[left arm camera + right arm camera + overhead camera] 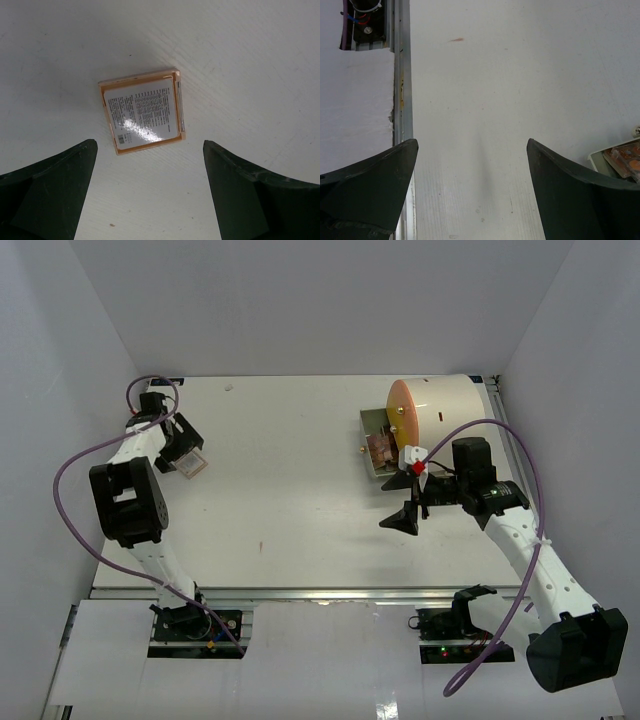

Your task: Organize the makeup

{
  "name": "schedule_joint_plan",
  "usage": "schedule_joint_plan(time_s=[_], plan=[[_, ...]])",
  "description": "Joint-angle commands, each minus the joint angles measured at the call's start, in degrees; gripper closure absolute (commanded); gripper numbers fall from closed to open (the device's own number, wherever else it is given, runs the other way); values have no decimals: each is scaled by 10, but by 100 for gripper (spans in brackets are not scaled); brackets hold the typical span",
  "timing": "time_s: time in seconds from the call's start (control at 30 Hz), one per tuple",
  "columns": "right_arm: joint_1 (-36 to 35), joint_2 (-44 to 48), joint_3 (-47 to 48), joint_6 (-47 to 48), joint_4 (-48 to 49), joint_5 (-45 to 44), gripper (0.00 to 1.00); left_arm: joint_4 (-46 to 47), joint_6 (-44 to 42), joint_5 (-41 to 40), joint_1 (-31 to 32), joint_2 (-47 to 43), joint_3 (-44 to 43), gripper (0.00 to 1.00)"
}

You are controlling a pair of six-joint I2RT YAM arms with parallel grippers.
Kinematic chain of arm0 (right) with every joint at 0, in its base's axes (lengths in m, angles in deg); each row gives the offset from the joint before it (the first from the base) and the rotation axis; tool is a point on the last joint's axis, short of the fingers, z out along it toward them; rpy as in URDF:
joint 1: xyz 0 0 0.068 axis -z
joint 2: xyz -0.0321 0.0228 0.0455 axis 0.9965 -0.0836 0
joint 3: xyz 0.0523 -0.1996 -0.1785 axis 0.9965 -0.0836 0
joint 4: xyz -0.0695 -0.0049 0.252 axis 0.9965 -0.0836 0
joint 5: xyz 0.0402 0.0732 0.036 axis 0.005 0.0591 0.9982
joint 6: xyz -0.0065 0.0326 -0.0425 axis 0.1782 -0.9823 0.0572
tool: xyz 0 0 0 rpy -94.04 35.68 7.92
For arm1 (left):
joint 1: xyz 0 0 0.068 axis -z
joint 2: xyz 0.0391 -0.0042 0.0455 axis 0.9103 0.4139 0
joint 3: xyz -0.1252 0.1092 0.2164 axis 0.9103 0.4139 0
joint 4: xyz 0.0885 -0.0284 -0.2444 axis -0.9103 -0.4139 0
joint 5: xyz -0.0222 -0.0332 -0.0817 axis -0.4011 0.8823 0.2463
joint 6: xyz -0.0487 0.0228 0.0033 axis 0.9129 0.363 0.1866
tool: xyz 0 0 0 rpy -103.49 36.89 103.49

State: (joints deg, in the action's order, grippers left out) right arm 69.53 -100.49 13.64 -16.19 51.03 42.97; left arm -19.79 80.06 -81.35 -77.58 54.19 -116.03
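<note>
1. Two tools are in view, both spread wide and holding nothing. Your left tool (pixel 183 448) is at the far left of the worktop (pixel 300 490), and your right tool (pixel 412 508) is over toward the right.
2. Your left tool hangs over a square, peach-framed compact (pixel 142 112). The compact lies flat on the worktop with a white printed label facing up.
3. In the left wrist view, the compact sits just ahead of the gap between the fingers (pixel 55 185), and neither finger touches it.
4. Your right tool points mostly sideways, to the left, over bare worktop, and nothing lies between its jaws.
5. Just beyond your right tool is a pale open box (pixel 368 425) with a brown-pink palette (pixel 382 450) lying inside it.
6. A large cream cylinder (pixel 440 410) with an orange front sits just beside the box, on its far right side.
</note>
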Motion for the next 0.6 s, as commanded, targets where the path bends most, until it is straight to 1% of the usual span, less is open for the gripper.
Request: schedule_joint_plan(time_s=[0.0, 0.13, 0.5, 0.57], plan=[[7, 0, -3, -7, 20, 7, 5, -34, -18, -10, -4, 42, -62, 2], [9, -6, -2, -8, 21, 3, 5, -45, -20, -10, -8, 75, -91, 2], [11, -12, -3, -8, 21, -4, 5, -72, -7, -27, -9, 119, -115, 2], [12, -12, -3, -9, 21, -4, 5, -75, -8, -27, -9, 125, -115, 3]])
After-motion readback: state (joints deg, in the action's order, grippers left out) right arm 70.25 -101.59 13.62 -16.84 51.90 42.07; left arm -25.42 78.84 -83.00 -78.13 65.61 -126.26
